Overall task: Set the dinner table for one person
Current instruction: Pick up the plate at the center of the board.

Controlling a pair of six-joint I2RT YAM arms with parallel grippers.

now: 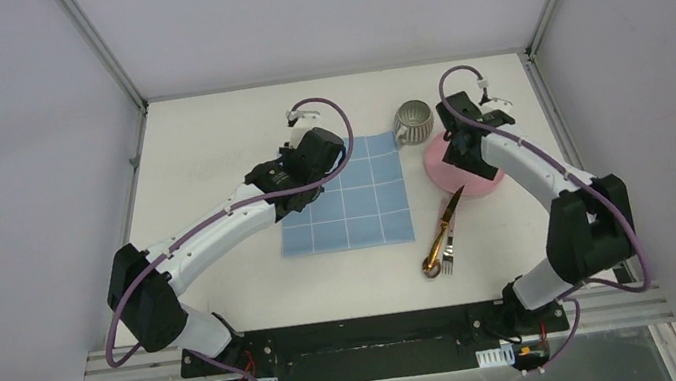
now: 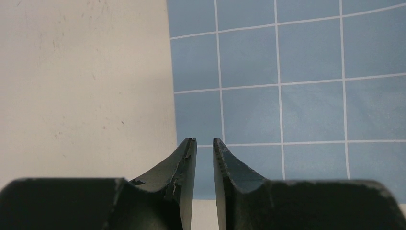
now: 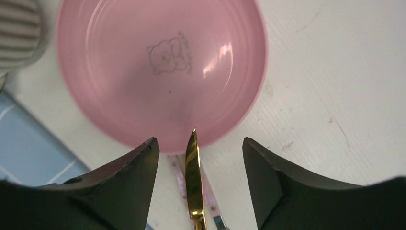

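- Right wrist view: the right tool is released. Its jaws are spread wide to either side of the slim gold metal knife, whose tip reaches the near rim of the round pink plastic bowl with the bear print.
- The large flat off-white counter carries everything. The light-blue grid-lined cloth lies at its middle, with the bowl, knife and ribbed grey mug just to its right.
- The left tool is clenched to a narrow slit with nothing seen between, above the cloth's left edge.
- The step in hand looks like a grasp on the knife or on the bowl's rim; I cannot tell which.
- For the knife, I would go straight down, keep the blade centred and close gently, since thin metal lying flat slips easily.
- For the bowl, I would take the rim away from the knife tip, so that lifting it does not drag the blade.
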